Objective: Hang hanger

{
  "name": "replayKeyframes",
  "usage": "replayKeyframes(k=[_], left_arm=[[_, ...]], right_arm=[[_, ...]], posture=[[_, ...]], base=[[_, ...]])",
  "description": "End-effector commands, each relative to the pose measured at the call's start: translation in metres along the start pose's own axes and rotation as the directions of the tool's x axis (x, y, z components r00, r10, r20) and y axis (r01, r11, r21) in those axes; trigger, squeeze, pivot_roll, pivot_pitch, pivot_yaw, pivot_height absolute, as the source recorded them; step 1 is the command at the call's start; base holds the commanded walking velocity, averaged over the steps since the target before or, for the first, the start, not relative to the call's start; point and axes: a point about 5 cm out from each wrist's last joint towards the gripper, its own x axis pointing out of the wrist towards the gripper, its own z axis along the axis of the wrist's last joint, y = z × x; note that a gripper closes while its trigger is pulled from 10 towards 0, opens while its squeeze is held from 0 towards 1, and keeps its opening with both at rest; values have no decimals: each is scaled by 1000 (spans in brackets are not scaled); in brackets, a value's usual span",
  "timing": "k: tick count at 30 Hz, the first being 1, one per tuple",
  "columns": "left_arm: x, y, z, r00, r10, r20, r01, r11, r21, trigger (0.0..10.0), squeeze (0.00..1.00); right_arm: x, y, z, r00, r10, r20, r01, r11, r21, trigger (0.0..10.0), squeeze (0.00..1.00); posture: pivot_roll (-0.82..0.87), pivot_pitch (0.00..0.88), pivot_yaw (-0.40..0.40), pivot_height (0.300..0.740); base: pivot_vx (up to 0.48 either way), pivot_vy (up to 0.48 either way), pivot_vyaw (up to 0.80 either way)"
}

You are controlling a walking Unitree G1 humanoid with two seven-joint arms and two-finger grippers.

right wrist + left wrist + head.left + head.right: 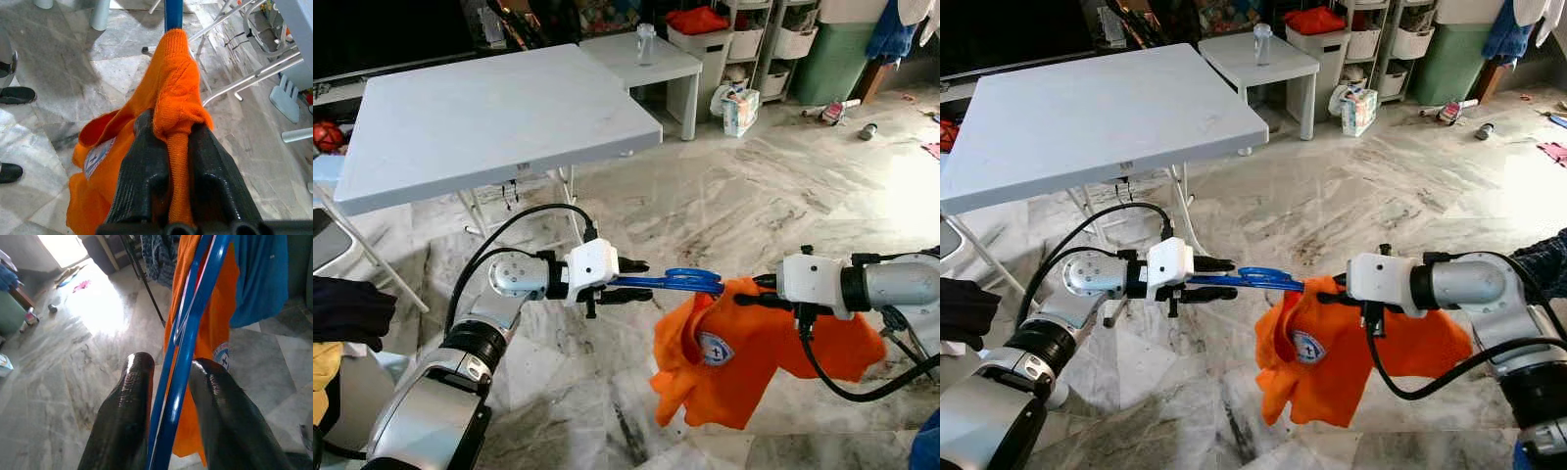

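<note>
Low in the frame's centre, an orange knitted sweater (pixel 754 352) hangs from a blue plastic hanger (pixel 675 282). Left gripper (pixel 634 280) stands open around the hanger's end; right gripper (pixel 759 291) pinches the sweater's shoulder, above the grey marble floor (pixel 724 206).
</note>
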Motion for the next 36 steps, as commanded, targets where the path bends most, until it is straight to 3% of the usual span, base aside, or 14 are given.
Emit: replayKeyframes(k=[1, 24, 25, 26, 36], left_arm=[[-2, 6, 4, 1000, -3, -10, 3, 1000, 31, 0, 0], [-2, 5, 0, 1000, -8, -26, 9, 1000, 16, 0, 0], [-2, 5, 0, 1000, 1, -18, -1, 1000, 7, 0, 0], [-2, 4, 0, 1000, 10, -10, -10, 1000, -1, 0, 0], [-1, -3, -5, 983, 166, 74, -159, 983, -97, 0, 0]], right_arm=[[-7, -6, 7, 1000, -21, 22, 21, 999, -36, 10000, 0], [0, -6, 8, 998, -21, 60, 23, 999, -24, 10000, 0], [1, -6, 8, 998, -19, 59, 20, 1000, -13, 10000, 659], [2, -7, 8, 998, -18, 65, 18, 1000, 4, 10000, 1000], [10, -18, 12, 990, -73, 124, 71, 997, 25, 10000, 1000]], posture=[[-151, 0, 27, 740], [-148, 0, 25, 740], [-147, 0, 25, 740], [-146, 0, 24, 740], [-131, 0, 15, 740]], base=[[0, 0, 0], [0, 0, 0], [0, 0, 0], [0, 0, 0], [0, 0, 0]])
